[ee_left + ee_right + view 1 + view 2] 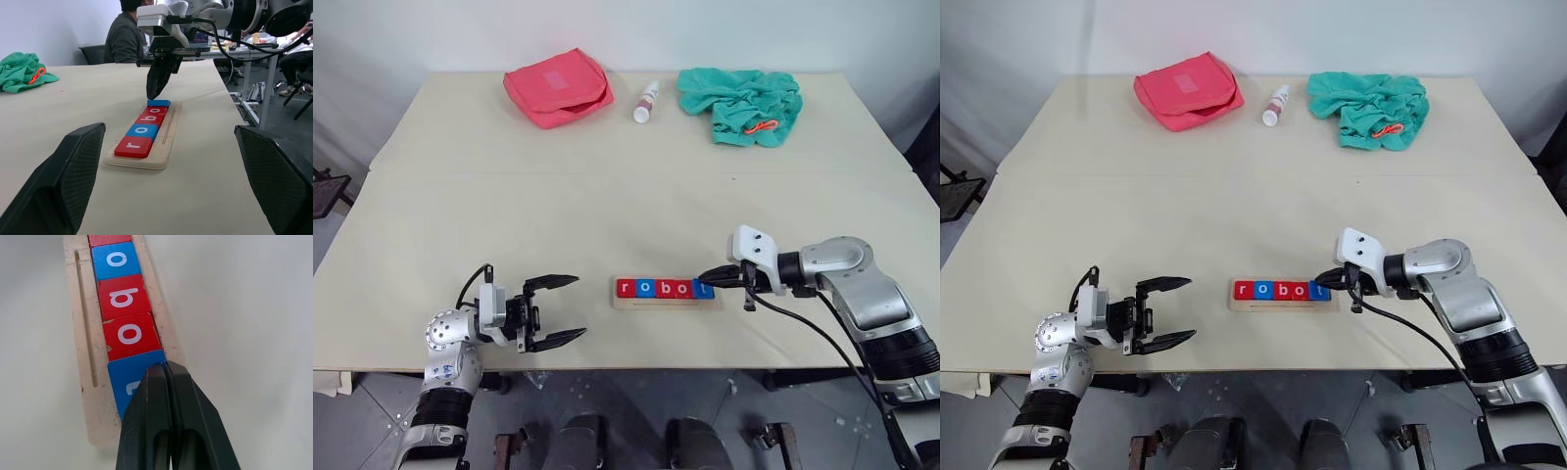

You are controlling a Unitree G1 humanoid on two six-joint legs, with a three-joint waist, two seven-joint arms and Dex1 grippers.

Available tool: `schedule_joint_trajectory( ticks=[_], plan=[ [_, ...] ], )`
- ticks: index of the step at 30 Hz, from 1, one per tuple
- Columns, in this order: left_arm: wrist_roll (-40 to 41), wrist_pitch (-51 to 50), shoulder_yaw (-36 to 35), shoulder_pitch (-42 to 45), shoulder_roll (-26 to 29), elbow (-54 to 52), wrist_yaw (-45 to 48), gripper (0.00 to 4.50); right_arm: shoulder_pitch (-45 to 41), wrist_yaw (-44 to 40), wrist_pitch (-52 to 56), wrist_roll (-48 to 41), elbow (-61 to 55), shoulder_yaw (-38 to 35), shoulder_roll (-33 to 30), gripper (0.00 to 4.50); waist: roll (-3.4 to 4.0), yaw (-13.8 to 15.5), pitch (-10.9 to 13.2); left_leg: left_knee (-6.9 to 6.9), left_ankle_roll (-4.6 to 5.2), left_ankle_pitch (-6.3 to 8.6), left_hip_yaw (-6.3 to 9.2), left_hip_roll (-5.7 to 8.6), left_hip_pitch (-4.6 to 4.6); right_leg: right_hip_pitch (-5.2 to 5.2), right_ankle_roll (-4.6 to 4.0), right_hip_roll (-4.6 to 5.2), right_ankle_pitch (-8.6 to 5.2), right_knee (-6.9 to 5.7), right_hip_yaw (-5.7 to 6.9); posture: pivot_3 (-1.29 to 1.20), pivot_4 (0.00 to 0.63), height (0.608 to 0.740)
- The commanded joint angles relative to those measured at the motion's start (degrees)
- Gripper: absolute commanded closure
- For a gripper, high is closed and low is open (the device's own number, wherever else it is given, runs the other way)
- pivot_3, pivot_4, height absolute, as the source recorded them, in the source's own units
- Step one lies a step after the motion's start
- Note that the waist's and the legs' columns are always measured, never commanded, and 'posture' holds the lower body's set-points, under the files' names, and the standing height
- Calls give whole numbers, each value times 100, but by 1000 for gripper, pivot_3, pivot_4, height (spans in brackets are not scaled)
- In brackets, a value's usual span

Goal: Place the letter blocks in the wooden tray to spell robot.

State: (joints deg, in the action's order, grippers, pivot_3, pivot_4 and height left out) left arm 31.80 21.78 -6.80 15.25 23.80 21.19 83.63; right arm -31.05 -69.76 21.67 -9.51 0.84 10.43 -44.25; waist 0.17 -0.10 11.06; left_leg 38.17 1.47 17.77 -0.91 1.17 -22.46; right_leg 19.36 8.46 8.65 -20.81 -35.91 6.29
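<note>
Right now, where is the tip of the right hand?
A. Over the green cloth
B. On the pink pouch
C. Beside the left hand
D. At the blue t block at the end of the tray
D: the shut right hand points at the blue t block ending the tray.

The letter blocks (665,289) run red, blue, red, red, blue, each with a white lowercase letter, on the pale wooden tray (626,304). The bench (607,196) is cream. Up at twelve o'clock lie a coral-pink pouch (558,86), a white bottle (646,102) with a reddish label, and a teal cloth (741,104) flecked with orange. Both claws, left claw (559,311) and right claw (705,277), are black.
</note>
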Motion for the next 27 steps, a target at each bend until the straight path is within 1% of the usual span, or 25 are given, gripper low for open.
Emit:
schedule_joint_trajectory(
  ticks=[1, 7, 13, 20, 27],
  plan=[
    [-7, 68, -39, 40, -32, 57, 23, 0, -36, -88, 47, -66, -255, -19, -78, 4442, 0, 1, 0, 0, 0, 0, 0, 0, 0, 0, 0, 0, 0, 0, 0, 0, 150, 740],
    [-23, 105, -45, 113, -65, 124, 36, 0, 170, -135, -167, 103, -153, 101, -127, 4442, -1, 0, 0, 0, 0, 0, 1, 0, 1, -1, 0, 0, 0, 0, 1, 0, 150, 740],
    [-27, 121, -52, 127, -49, 159, 52, 0, 15, -192, -189, 46, -230, -5, -206, 4442, -1, 0, -1, 0, 0, 0, 0, -1, 2, -1, 0, 0, 0, 0, 1, 0, 150, 740],
    [-18, 113, -42, 114, -59, 124, 56, 0, -474, -29, -50, -97, -109, -70, 120, 4442, -1, -4, 0, 1, 0, 0, 0, -1, 1, 0, 0, 0, 0, 0, 1, 0, 150, 740],
    [-9, 93, -38, 32, -47, 18, 45, 0, -573, -103, -482, 149, 540, 158, 282, 4442, -1, 2, 0, 1, 0, 0, 4, 2, 0, -2, 0, 1, 0, 0, 1, 0, 150, 740]
  ],
)
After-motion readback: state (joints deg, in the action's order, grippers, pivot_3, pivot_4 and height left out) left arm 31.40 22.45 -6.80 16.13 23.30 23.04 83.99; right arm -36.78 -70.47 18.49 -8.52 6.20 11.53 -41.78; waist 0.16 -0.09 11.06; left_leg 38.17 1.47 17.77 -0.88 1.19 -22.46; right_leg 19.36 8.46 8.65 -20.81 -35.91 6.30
